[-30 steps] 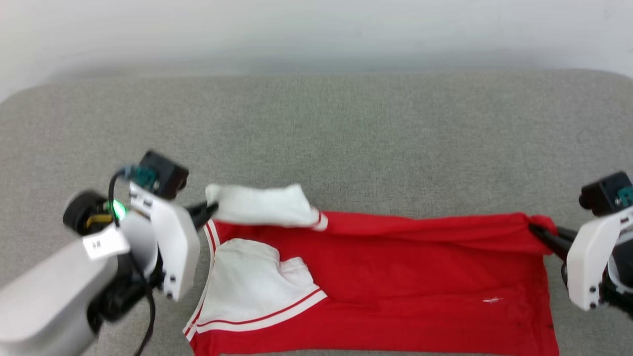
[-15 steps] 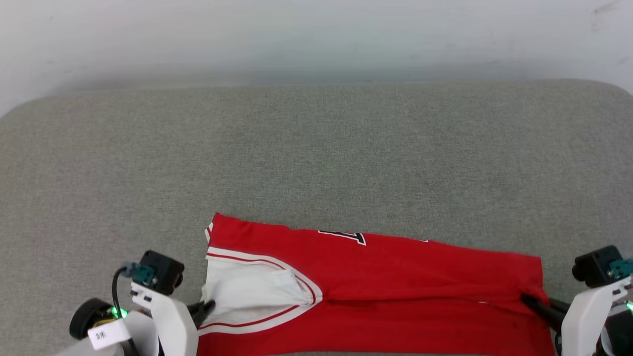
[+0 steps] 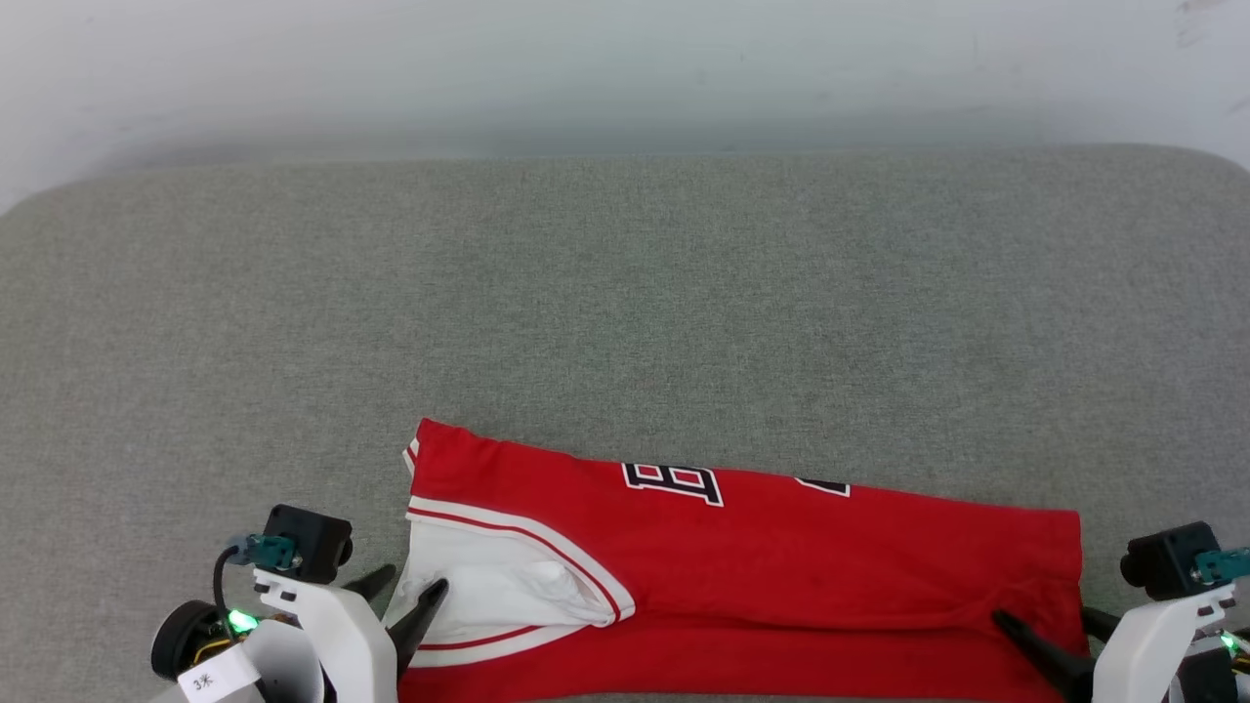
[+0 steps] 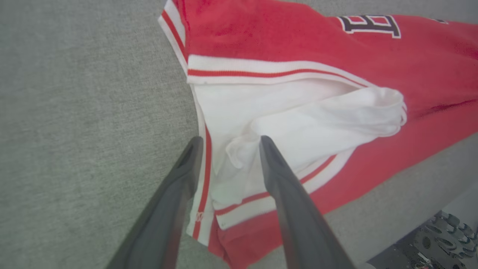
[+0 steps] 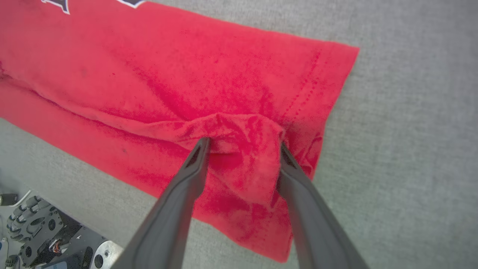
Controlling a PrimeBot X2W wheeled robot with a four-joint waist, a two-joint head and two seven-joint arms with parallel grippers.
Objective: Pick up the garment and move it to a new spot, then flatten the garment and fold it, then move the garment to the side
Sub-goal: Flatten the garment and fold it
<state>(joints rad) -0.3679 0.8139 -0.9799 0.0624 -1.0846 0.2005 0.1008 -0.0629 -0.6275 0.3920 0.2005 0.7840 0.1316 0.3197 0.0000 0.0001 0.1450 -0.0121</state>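
Since the red jersey (image 3: 781,557) is folded into a long strip, its long axis runs left to right along the near edge of the grey padded surface (image 3: 625,293), white sleeve (image 3: 498,586) end pointing left, hem right, lettering (image 3: 674,480) along the far side. Left gripper (image 3: 412,581) sits at the sleeve end, fingers spread, striped trim loose between them. Right gripper (image 3: 1043,617) is at the hem corner, also spread, straddling a bunched hump of red cloth, not pinching it
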